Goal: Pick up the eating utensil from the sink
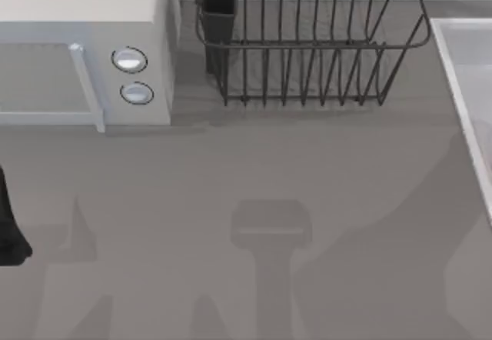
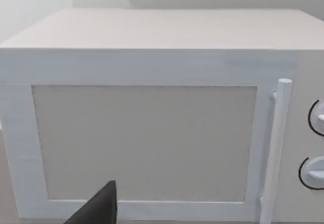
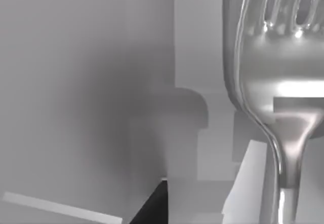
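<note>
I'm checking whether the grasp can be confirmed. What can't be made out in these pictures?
- Right gripper: in the right wrist view the fork looms close, tines and handle end cut by the edges; whether it's held can't be told.
- Sink: top view's right edge cuts it off, hiding its inside.
- Left gripper: one dark fingertip before the microwave; open or shut unclear.
- Rack: its top is cut off.
</note>
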You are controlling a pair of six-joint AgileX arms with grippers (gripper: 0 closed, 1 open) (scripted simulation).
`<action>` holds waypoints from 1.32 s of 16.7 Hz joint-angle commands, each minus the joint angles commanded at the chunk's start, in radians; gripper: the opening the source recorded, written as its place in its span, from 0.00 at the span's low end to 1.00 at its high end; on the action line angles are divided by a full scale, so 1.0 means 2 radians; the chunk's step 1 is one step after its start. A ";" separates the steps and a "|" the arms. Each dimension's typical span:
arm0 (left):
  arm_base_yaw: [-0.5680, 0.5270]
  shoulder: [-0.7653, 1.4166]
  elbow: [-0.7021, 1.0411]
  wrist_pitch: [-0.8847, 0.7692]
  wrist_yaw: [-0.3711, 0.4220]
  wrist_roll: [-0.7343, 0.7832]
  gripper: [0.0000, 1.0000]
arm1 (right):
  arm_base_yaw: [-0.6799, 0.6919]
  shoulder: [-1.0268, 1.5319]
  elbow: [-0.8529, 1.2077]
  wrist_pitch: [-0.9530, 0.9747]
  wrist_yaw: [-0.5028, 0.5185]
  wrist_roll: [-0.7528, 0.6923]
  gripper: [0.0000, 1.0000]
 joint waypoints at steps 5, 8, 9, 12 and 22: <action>0.000 0.000 0.000 0.000 0.000 0.000 1.00 | 0.000 0.000 0.000 0.000 0.000 0.000 0.00; 0.000 0.000 0.000 0.000 0.000 0.000 1.00 | 0.000 0.000 0.000 0.000 0.000 0.000 0.00; 0.000 0.000 0.000 0.000 0.000 0.000 1.00 | 0.000 0.000 0.000 0.000 0.000 0.000 0.00; 0.000 0.000 0.000 0.000 0.000 0.000 1.00 | 0.002 -0.023 0.006 -0.007 -0.007 0.006 0.00; 0.000 0.000 0.000 0.000 0.000 0.000 1.00 | 0.000 -0.087 0.129 -0.203 -0.007 0.004 0.00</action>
